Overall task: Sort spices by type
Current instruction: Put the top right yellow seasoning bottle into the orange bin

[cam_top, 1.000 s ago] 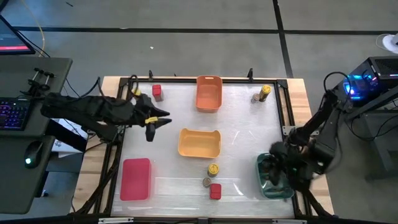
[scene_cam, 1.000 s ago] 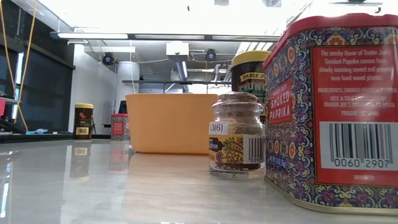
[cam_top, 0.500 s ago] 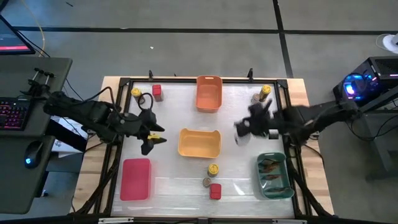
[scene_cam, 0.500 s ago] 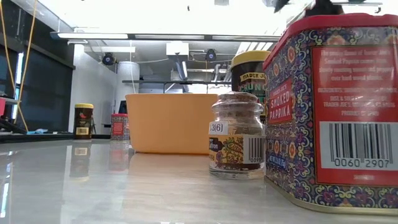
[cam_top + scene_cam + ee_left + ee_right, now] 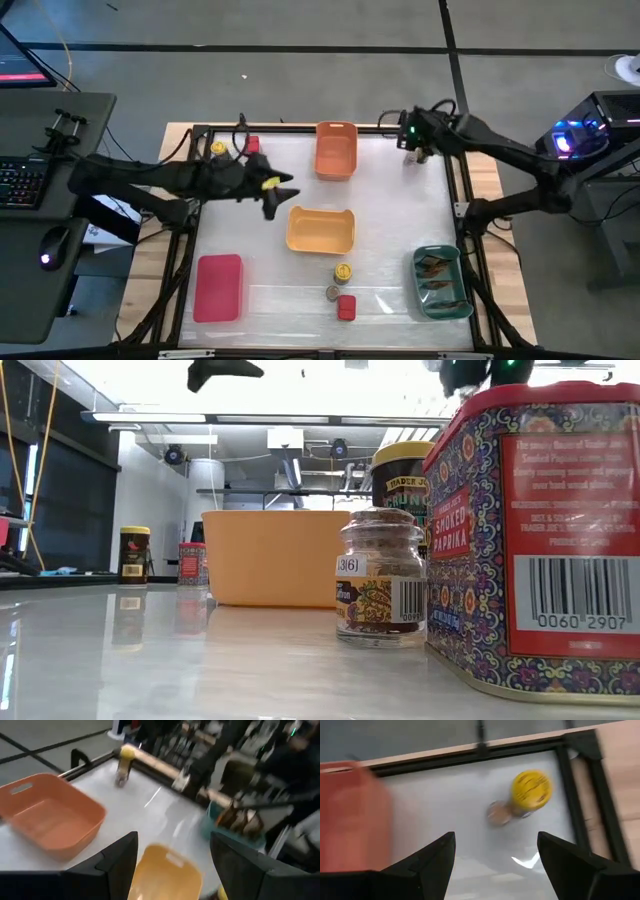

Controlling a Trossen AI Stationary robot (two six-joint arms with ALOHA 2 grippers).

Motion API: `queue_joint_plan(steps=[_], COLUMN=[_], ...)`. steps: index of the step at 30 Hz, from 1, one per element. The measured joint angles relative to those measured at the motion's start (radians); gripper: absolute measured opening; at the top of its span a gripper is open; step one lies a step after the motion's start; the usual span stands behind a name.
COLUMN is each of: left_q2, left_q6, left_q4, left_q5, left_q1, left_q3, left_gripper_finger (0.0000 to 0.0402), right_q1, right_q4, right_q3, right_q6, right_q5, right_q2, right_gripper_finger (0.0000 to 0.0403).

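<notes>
- Currently, the yellow-lidded jar (image 5: 531,790) and the short grey-brown jar (image 5: 498,813) stand touching at the table's far right corner; both are round and rigid.
- Three brownish packets (image 5: 438,277) lie flat in the teal bin (image 5: 424,300).
- Since half a second ago, the right gripper (image 5: 496,851) has swung from mid-table to above this pair, fingers wide apart and empty; a pick-up looks likely.
- Meanwhile the left gripper (image 5: 170,865), also spread and empty, has moved toward the yellow bin (image 5: 320,230).
</notes>
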Motion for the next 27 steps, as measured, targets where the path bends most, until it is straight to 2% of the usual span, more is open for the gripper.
queue_joint_plan(steps=[5,10,16,20,27], left_q2=[-0.001,-0.007,-0.007,0.012,0.118], left_q6=[-0.036,-0.035,-0.086,-0.074,-0.049], left_q4=[0.049,0.021,0.049,0.133,0.201], left_q5=[0.077,0.095,0.112,0.258,0.555], left_q1=[0.138,0.262,0.434,0.581,0.802], left_q3=[-0.038,-0.039,-0.035,-0.034,-0.034], left_gripper_finger=[0.0235,0.0235,0.0235,0.0235,0.0235], right_q1=[-0.173,-0.247,-0.256,-0.269,-0.26], right_q4=[0.048,0.126,0.152,0.207,0.2], right_q3=[-0.002,-0.002,-0.002,-0.002,-0.002], right_q6=[-0.179,-0.279,-0.313,-0.409,-0.496], right_q5=[-0.045,-0.134,-0.044,0.001,-0.05], right_q2=[0.09,0.131,0.133,0.133,0.132], right_gripper_finger=[0.0277,0.0277,0.0277,0.0277,0.0277])
